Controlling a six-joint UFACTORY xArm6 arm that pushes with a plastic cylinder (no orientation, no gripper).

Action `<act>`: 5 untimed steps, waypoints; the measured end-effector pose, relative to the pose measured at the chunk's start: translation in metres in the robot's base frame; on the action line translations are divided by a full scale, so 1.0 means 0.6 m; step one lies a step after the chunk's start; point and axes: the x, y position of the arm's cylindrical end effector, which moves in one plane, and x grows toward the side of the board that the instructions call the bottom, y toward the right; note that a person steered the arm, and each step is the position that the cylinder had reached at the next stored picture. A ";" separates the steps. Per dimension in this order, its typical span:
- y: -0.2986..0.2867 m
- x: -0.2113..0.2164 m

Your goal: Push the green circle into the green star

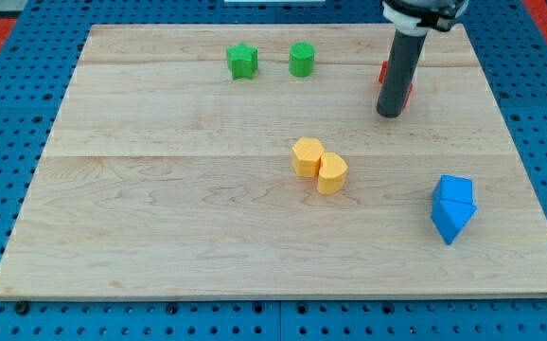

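Note:
The green circle [301,59] stands near the view's top, a short gap to the right of the green star [242,61]; the two are apart. My tip [389,114] rests on the wooden board well to the right of the green circle and a little lower in the view. The rod rises from it to the view's top edge. My tip touches neither green block.
A red block [409,87] sits mostly hidden right behind the rod. A yellow hexagon [307,156] and a yellow heart [331,173] touch near the board's middle. Two blue blocks [453,208] touch at the right. The wooden board [160,208] lies on a blue perforated table.

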 end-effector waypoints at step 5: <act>-0.279 -0.173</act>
